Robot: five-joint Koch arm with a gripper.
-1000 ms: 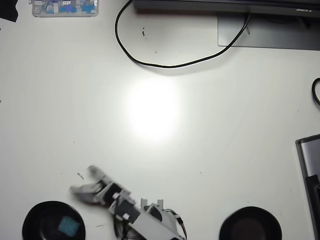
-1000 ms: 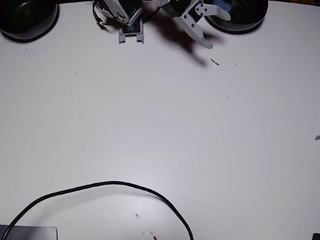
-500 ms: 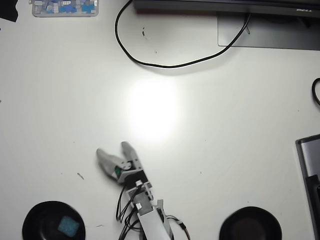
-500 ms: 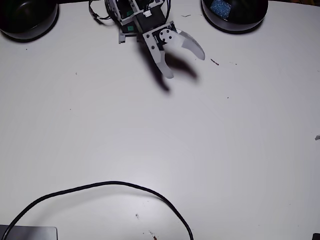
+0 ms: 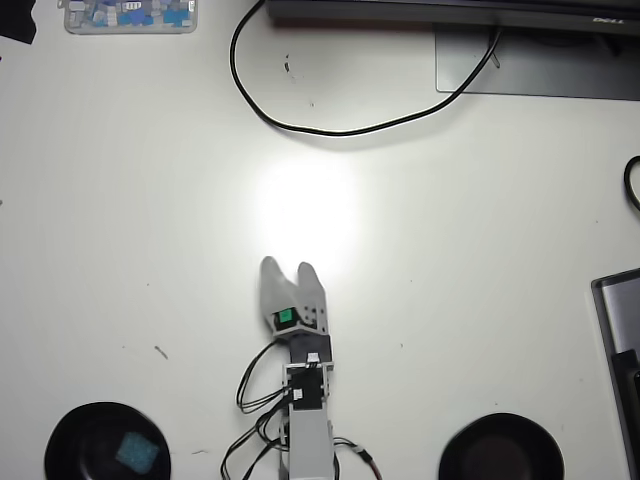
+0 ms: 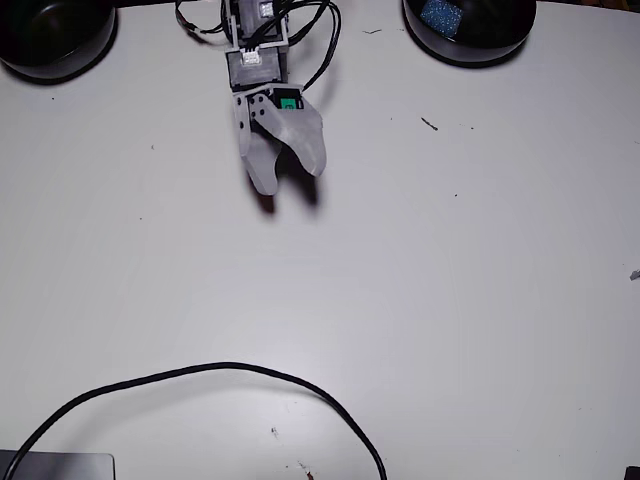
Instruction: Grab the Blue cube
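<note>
Blue cube (image 5: pixel 136 452) sits inside a black bowl (image 5: pixel 72 438) at the bottom left of the overhead view. In the fixed view the same cube (image 6: pixel 440 14) shows at the top right, in its bowl (image 6: pixel 505 40).

The claw (image 5: pixel 288 272) is empty, and its two tips stand a little apart with a small gap between them. A second ago it was right next to the cube's bowl. Now the arm has swung away and points at the bare middle of the table (image 5: pixel 480 250), well apart from the cube. I think that means the cube has already been put in the bowl, and the arm is going back to rest.

Another black bowl (image 5: pixel 500 448) sits at the bottom right. A black cable (image 5: pixel 330 130) curls across the top.

Both bowls are cut off by the picture edge, and the cube looks small and blurry. The arm's base is cut off too. The little pieces in the clear box (image 5: pixel 130 16) are hard to make out.
</note>
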